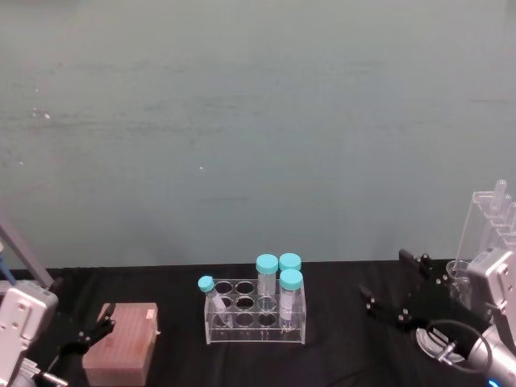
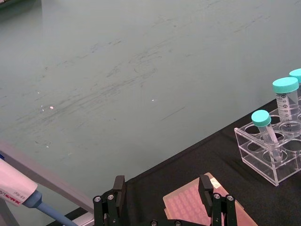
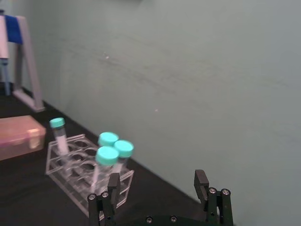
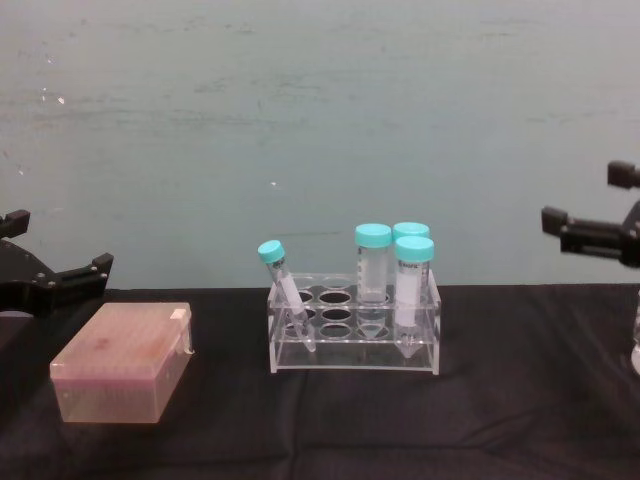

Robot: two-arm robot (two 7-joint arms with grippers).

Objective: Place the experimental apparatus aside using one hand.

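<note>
Evidently nothing has been set aside yet: the clear tube rack (image 1: 256,313) stands mid-desk on the black desk (image 1: 339,363), holding four capped tubes (image 4: 413,290), three upright with teal caps at its right end and a slimmer one leaning at the left. Over at the desk's right edge a tall clear plastic stand (image 1: 488,222) rises just behind the right arm, with a round glass vessel (image 1: 439,343) just below the claw; I cannot tell what kind of vessel it is. Neither piece looks gripped. The right claw (image 1: 403,294) hovers with its fingers spread wide, empty, just left of that stand, so by my reading the task is at its very start, with every grasp and move remaining. The left claw (image 1: 89,337) sits low at the left, also spread wide and empty, right beside a pink lidded tip box (image 1: 121,343); it looks idle. A pipette (image 2: 19,190) in the left wrist view carries red lettering on its white body, too partial to read with confidence. The larger tubes bear printed scale marks, too small to make out.
</note>
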